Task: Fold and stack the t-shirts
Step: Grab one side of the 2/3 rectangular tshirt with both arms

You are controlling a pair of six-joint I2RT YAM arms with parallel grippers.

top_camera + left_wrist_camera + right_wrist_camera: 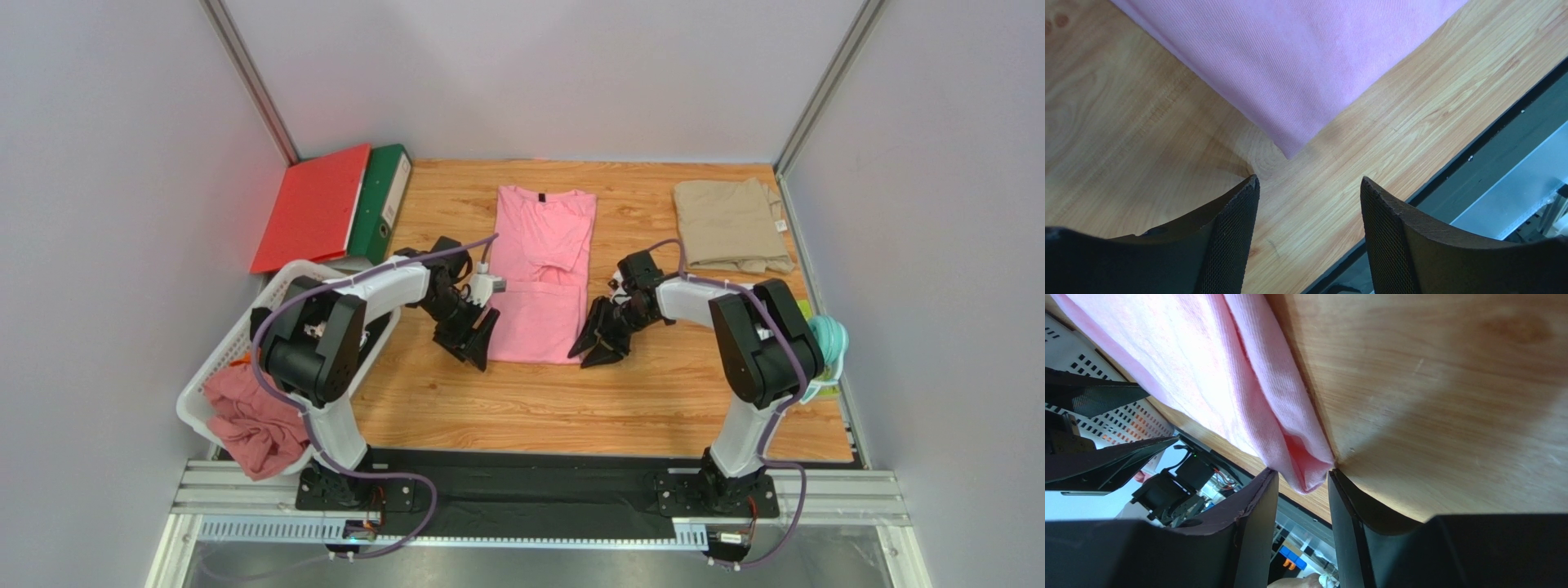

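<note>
A light pink t-shirt lies flat mid-table, folded into a long strip with its neck at the far end. My left gripper hovers at its near left corner; the left wrist view shows that gripper open, with the pink corner just ahead of the tips on bare wood. My right gripper is at the near right corner. In the right wrist view its jaws stand apart, with the doubled pink corner poking between the tips. A khaki-beige t-shirt lies folded at the back right.
A red binder and a green binder lie at the back left. A white basket holding a reddish cloth hangs off the left edge. A teal object sits at the right edge. Grey walls enclose the wooden table.
</note>
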